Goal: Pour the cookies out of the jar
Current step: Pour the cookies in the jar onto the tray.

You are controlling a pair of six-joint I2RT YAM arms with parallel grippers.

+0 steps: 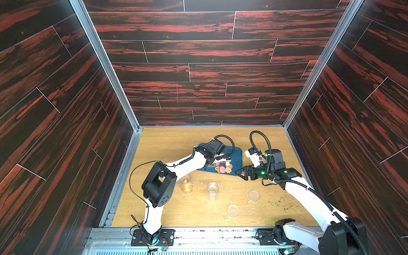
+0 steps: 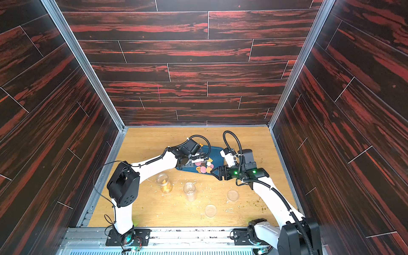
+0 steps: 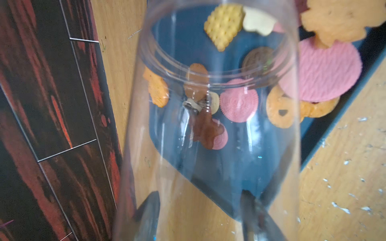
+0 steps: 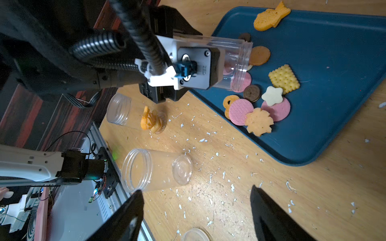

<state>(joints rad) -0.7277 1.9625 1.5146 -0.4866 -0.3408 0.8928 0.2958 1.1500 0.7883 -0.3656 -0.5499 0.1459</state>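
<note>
Left claw [image 3: 200, 210] pinches clear plastic jar [image 4: 236, 62] near its base, mouth tipped over blue tray [image 4: 334, 62] where multicoloured flat cookies [image 4: 259, 116] lie. I judge jar light, slick, stiff-walled. Right claw [image 4: 196, 208] spread, empty.

The only readable mark is "ZED", in small pale letters set sideways on the left arm's black wrist camera [image 4: 200, 60], seen from the right wrist. Nothing else is legible.

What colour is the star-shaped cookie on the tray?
Pale cream-white; the star-shaped cookie shows best in the right wrist view.
</note>
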